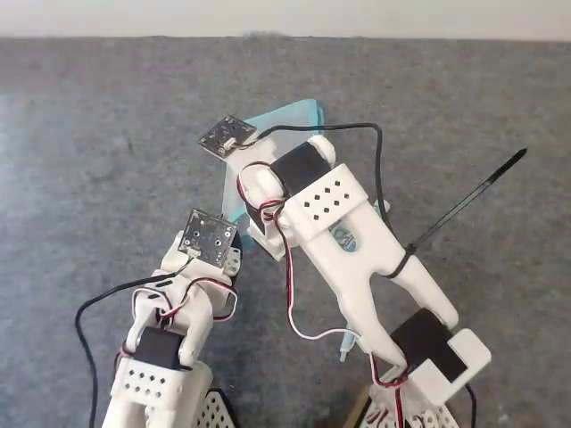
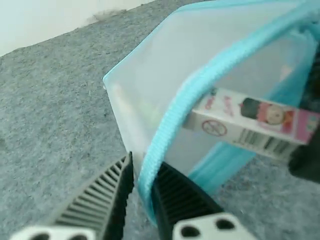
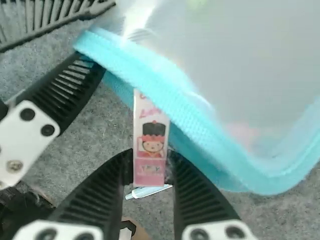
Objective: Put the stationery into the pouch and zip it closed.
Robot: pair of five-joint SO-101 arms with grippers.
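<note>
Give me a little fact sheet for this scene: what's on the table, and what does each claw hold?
Surface: grey mat
Pouch: clear, blue zipper, open
Left gripper: shut on the pouch's zipper edge
Right gripper: shut on a small printed box, its end at the pouch's mouth
Loose: thin white stick lying on the mat, maybe a pen

1. This looks like a robotics test bench in a lab or workshop corner.
2. Two white plastic arms [image 1: 357, 259] with exposed red, white and black wiring [image 1: 290, 294] occupy the lower half of the high view.
3. Unhoused camera circuit boards [image 1: 227, 136] sit on the arms near the centre of the frame.
4. A grey felt mat [image 1: 89, 134] covers the table, and a plain pale wall [image 1: 268, 18] runs along the top edge.
</note>
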